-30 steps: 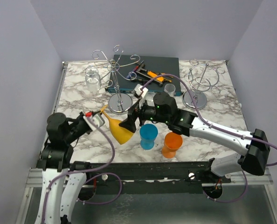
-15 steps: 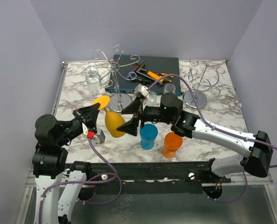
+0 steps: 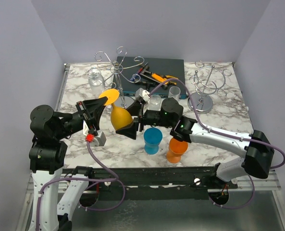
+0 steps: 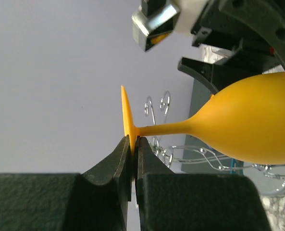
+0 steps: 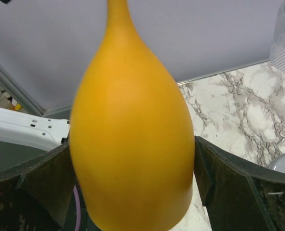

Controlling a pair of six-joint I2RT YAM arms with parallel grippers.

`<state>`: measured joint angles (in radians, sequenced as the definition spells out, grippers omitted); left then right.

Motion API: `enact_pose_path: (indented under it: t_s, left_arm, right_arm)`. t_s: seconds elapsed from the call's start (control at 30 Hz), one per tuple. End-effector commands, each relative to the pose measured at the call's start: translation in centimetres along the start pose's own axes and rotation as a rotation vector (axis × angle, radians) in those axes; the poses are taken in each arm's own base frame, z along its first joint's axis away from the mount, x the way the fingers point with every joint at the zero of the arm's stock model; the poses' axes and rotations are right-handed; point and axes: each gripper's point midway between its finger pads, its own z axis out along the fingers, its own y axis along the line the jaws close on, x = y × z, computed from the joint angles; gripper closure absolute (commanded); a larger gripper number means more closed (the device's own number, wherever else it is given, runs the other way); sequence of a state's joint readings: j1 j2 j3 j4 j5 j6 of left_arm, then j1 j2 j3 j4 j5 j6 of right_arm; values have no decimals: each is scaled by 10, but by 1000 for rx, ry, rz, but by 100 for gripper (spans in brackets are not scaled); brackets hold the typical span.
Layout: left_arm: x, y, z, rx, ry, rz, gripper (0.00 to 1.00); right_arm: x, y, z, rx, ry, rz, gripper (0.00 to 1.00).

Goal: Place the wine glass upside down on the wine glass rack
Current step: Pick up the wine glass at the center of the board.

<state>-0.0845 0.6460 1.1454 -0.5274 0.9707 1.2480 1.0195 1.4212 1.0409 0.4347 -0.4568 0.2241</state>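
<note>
The yellow wine glass [image 3: 119, 117] hangs tilted above the table's front left, foot up and to the left, bowl down. My left gripper [image 3: 100, 102] is shut on the edge of its round foot; the left wrist view shows the jaws [image 4: 133, 144] pinching the thin disc, with stem and bowl [image 4: 248, 125] running right. My right gripper [image 3: 128, 121] reaches in from the right, its two fingers open on both sides of the bowl [image 5: 132, 144]. The silver wire rack [image 3: 118, 67] stands just behind the glass, its base partly hidden.
A blue cup [image 3: 153, 139] and an orange cup [image 3: 177, 149] stand under my right arm. A second wire rack [image 3: 203, 87] is at the back right. A clear jar [image 3: 95, 79], a dark box with tools [image 3: 154, 77] and a small clear cup [image 3: 175, 91] sit behind.
My left gripper has raised the glass and swung its foot up towards the rack. My right gripper followed to the left and its fingers now flank the bowl.
</note>
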Motion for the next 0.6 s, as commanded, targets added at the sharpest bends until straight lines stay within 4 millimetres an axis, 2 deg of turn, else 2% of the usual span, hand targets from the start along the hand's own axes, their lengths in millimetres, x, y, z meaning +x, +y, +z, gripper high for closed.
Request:
enact_pose_path:
  t_s: [0.0,0.2,0.33,0.4,0.47,0.53,0.57]
  left_arm:
    - [-32,18,0,-11,-120,105,98]
    - [-34,16,0,-4,-137,110,97]
    - [-35,11,1,7,-152,100,92]
    - [-34,8,2,13,-156,92,70]
    - [-33,6,2,17,-158,86,58]
    - [-32,6,3,17,-156,87,38]
    - [-30,6,3,16,-150,85,34]
  right_arm:
    - [5,-5,7,4,-26,-36,0]
    - [-8,-6,7,16,-75,-63,1]
    - [-16,-6,3,30,-107,-78,11]
    - [-16,-7,3,33,-107,-77,15]
    - [-15,-9,4,44,-112,-71,17]
    - [-14,-13,4,63,-124,-65,20]
    - [-12,-16,4,74,-129,-60,20]
